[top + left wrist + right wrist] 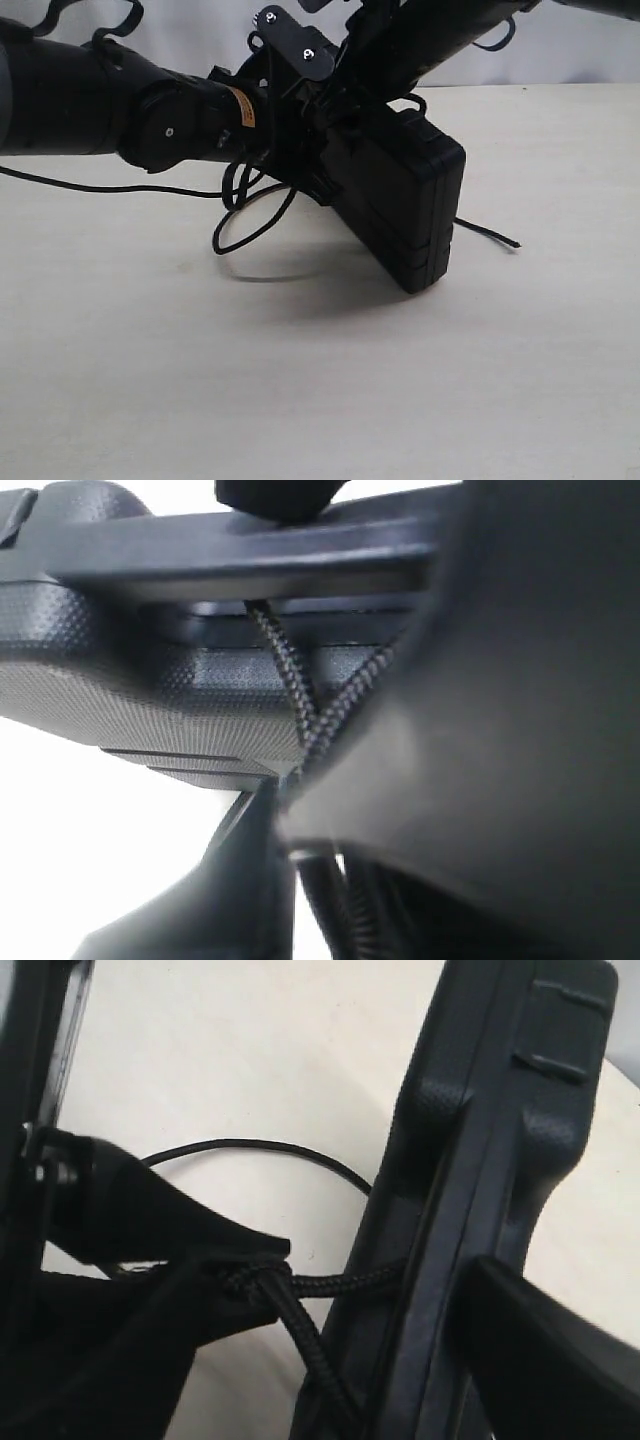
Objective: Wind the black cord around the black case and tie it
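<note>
Your left gripper (293,792) has its jaws pressed together on the black cord (283,665). Two braided strands cross just ahead of the pinch and run up against the textured edge of the black case (110,680), which sits directly in front of those jaws.

Your right gripper (260,1185) has its jaws spread wide. The case stands on edge between them, close against one finger and well apart from the other. The pinched cord reaches from the left jaws across to the case's seam inside that gap. Beyond the right jaws, a slack loop of cord curves over the table (300,400).

From farther off, you see the case tilted, with both arms meeting at its upper end. The loop lies below the left jaws, and a loose tail rests on the table past the case, on the side away from them. You cannot tell whether the case's low corner touches the table.
</note>
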You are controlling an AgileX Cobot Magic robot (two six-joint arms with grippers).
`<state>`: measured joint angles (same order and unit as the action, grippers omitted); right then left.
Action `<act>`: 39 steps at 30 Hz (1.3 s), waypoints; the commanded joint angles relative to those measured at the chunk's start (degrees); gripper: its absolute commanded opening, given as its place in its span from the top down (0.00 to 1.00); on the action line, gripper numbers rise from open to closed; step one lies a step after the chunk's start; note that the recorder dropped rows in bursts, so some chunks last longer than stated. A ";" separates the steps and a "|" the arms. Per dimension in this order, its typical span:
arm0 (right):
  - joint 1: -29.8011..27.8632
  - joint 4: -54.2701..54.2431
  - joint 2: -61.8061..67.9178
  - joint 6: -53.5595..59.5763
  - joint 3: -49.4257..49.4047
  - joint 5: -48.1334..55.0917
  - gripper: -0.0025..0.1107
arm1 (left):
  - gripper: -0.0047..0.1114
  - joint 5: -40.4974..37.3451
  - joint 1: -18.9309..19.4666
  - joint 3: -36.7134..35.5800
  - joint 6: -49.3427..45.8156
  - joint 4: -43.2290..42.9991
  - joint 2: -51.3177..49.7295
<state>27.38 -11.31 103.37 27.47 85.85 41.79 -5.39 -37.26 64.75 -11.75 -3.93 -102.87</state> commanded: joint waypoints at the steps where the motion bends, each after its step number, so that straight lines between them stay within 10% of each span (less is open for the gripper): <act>1: 0.48 -1.78 0.90 -3.86 -2.59 17.21 0.35 | 0.96 -2.10 -0.10 0.00 0.14 0.18 -0.74; 34: 0.67 8.06 -11.06 -4.36 -2.59 7.09 0.30 | 0.96 0.63 -0.10 0.00 0.03 -0.25 -0.74; 39: -6.99 38.73 -13.29 -36.46 -2.59 2.79 0.30 | 0.96 0.92 -0.10 0.00 0.03 -0.12 -0.74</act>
<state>25.69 16.58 90.75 2.54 83.41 45.39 -5.64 -37.30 64.73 -11.79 -4.15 -103.45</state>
